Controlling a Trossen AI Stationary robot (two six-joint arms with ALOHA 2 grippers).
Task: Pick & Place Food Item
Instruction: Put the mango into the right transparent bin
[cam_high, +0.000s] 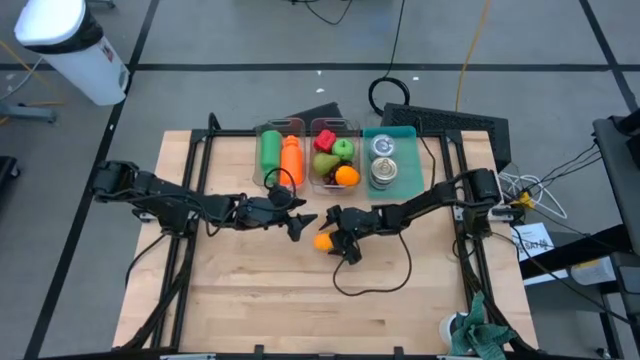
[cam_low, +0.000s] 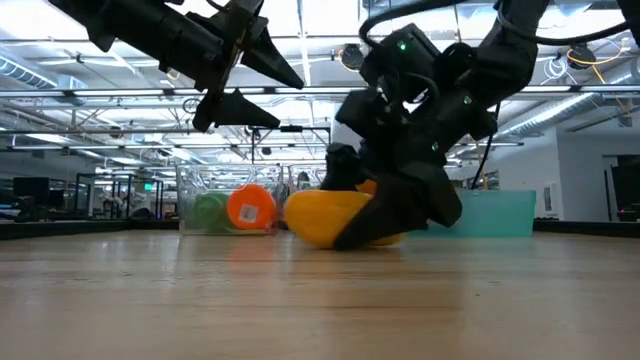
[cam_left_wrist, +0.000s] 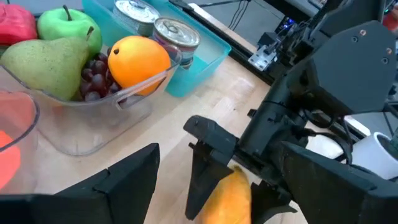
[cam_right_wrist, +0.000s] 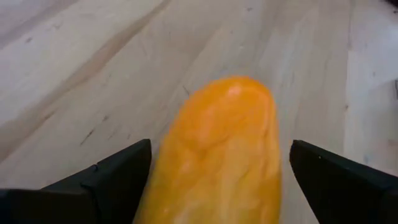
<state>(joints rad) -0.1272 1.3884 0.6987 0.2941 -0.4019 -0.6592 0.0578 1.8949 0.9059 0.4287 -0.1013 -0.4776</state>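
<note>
Currently right gripper (cam_high: 338, 243) sits low on the table (cam_high: 250, 310), fingers spread wide either side of the orange-yellow food item (cam_right_wrist: 221, 155), probably not clamped yet, to straddle it for pickup near the bins (cam_high: 322, 128); left gripper (cam_high: 300, 222) hovers open beside.

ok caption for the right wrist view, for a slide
Right gripper with fingers open around a yellow-orange food item on the wooden table.
</note>
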